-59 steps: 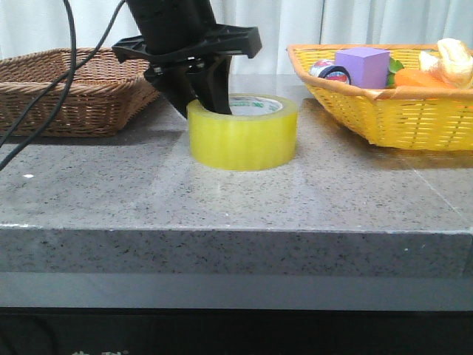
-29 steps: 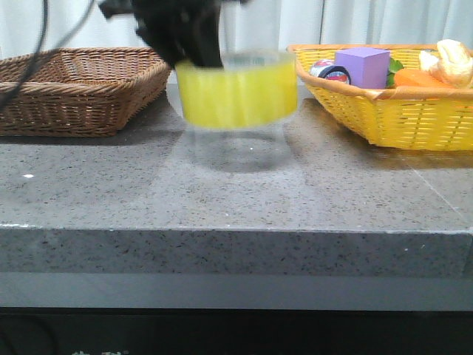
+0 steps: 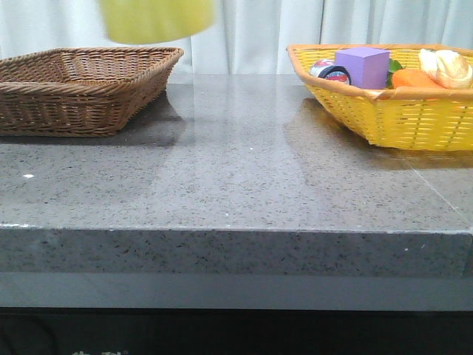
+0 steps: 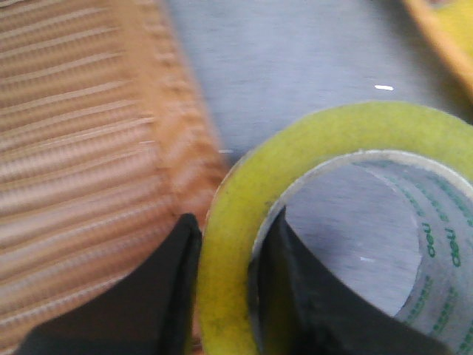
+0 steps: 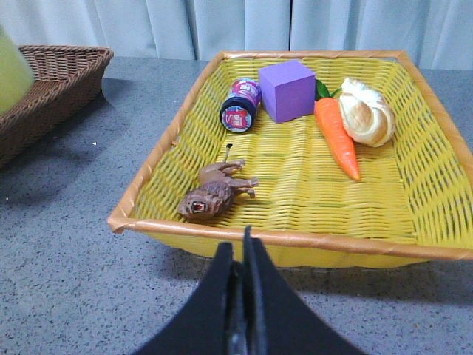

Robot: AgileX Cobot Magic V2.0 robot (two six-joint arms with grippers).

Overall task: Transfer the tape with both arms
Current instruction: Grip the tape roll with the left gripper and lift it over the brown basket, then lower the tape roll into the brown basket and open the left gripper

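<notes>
The yellow tape (image 3: 157, 19) hangs blurred at the top left of the front view, high above the brown wicker basket (image 3: 81, 85); the arm holding it is out of that view. In the left wrist view my left gripper (image 4: 229, 244) is shut on the wall of the tape (image 4: 244, 200), one finger outside, one inside the white core with green print. A corner of the tape shows in the right wrist view (image 5: 11, 70). My right gripper (image 5: 242, 255) is shut and empty, above the counter in front of the yellow basket (image 5: 281, 240).
The yellow basket (image 3: 384, 118) at the right holds a purple block (image 5: 287, 89), a small patterned can, a carrot (image 5: 336, 137), a shell-like toy (image 5: 366, 111) and a brown animal toy (image 5: 214, 192). The grey stone counter (image 3: 244, 185) lies between the baskets.
My left gripper has lifted the tape off the counter and carried it up and to the left, over the brown basket. The arm has left the front view.
</notes>
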